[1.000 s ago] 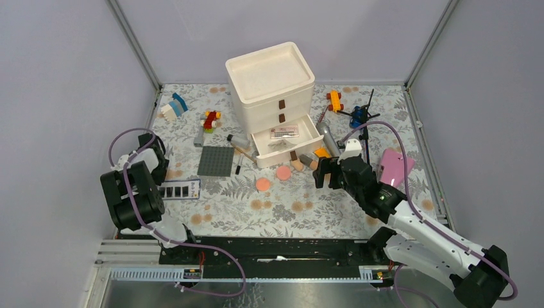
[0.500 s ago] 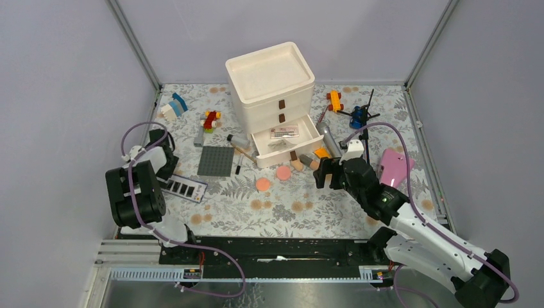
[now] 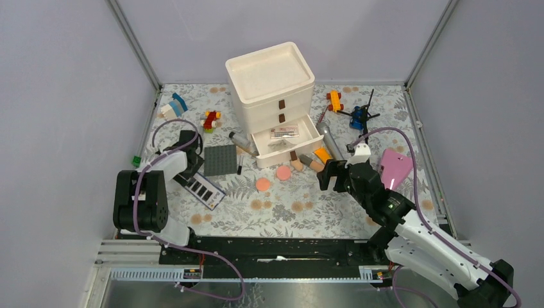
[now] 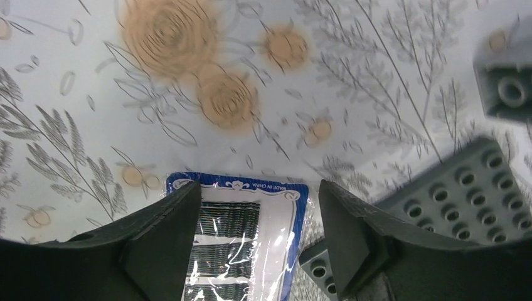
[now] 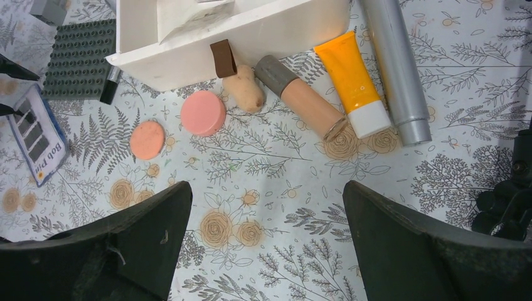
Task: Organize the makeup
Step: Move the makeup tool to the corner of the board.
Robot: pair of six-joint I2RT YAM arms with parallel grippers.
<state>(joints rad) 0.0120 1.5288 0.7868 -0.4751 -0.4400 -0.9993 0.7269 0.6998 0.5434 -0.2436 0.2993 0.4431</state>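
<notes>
Left pincer (image 4: 260,194), narrowing around the bobby-pin card (image 4: 251,232), is dragging it toward the open drawer (image 3: 282,158) at three o'clock; I cannot tell whether it is gripping. Right pincer (image 5: 266,188) is hovering open, with the orange tube (image 5: 351,78) waiting on the surface at the drawer's four o'clock.
</notes>
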